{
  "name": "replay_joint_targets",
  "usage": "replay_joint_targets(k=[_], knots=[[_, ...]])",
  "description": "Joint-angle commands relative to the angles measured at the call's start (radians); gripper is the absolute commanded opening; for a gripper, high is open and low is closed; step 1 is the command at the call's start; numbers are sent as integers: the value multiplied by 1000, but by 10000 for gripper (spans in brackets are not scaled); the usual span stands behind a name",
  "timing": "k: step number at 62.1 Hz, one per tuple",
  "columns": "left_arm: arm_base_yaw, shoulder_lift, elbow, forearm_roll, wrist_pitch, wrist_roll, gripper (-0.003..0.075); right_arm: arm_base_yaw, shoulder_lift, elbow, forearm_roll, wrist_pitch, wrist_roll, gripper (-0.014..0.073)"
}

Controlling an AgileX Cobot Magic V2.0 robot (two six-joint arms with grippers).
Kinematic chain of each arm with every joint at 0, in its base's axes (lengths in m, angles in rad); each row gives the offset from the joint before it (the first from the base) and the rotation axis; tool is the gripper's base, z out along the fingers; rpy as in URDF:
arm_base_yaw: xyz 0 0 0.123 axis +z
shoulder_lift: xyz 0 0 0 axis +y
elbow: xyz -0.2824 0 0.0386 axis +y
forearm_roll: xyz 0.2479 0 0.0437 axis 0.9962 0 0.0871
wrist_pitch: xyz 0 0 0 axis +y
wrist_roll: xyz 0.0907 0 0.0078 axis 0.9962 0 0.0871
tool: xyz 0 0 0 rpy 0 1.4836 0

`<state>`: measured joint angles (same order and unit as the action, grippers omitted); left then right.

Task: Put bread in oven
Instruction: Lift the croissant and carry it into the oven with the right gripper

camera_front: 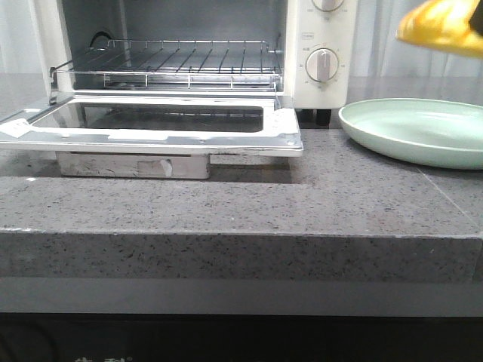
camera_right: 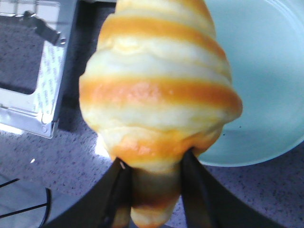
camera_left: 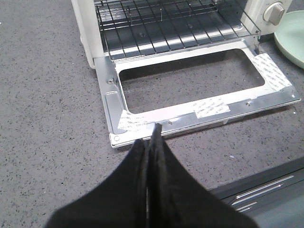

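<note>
The bread (camera_right: 159, 95), a glossy orange roll with pale yellow stripes, is held in my right gripper (camera_right: 154, 166), whose black fingers are shut on its narrow end. In the front view the bread (camera_front: 441, 26) hangs in the air at the top right, above the plate. The cream-white oven (camera_front: 321, 45) stands at the back left with its glass door (camera_front: 158, 124) dropped open and its wire rack (camera_front: 173, 64) bare. My left gripper (camera_left: 153, 137) is shut and empty, in front of the door's front edge (camera_left: 204, 116).
A pale green round plate (camera_front: 415, 132) lies on the grey stone counter right of the oven, below the bread; it also shows in the right wrist view (camera_right: 266, 71). The counter's front edge (camera_front: 241, 237) runs across the front view.
</note>
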<state>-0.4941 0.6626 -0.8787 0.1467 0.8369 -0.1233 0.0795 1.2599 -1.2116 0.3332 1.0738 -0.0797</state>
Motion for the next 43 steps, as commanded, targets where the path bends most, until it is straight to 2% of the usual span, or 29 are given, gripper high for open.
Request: replay_joint_targets(k=[1,15,22,37,43], knots=[[1,-1,-25,8,-72,-13,-18,51,-62,-28,26,-19,-31,87],[1,-1,-25,8,-73,-13,-18,291,-50,-45,26,-98,-31,87],[1,-1,-25,8,-77,-13,-18,372,5,-96,25,-126,-31,87],[1,-1,-25,8,-80,-14,-18,464,196,-288,-4,-145,-12,87],[1,-1,-25,8,-81,-14,-18,500,273,-363,-90,-155,34,87]])
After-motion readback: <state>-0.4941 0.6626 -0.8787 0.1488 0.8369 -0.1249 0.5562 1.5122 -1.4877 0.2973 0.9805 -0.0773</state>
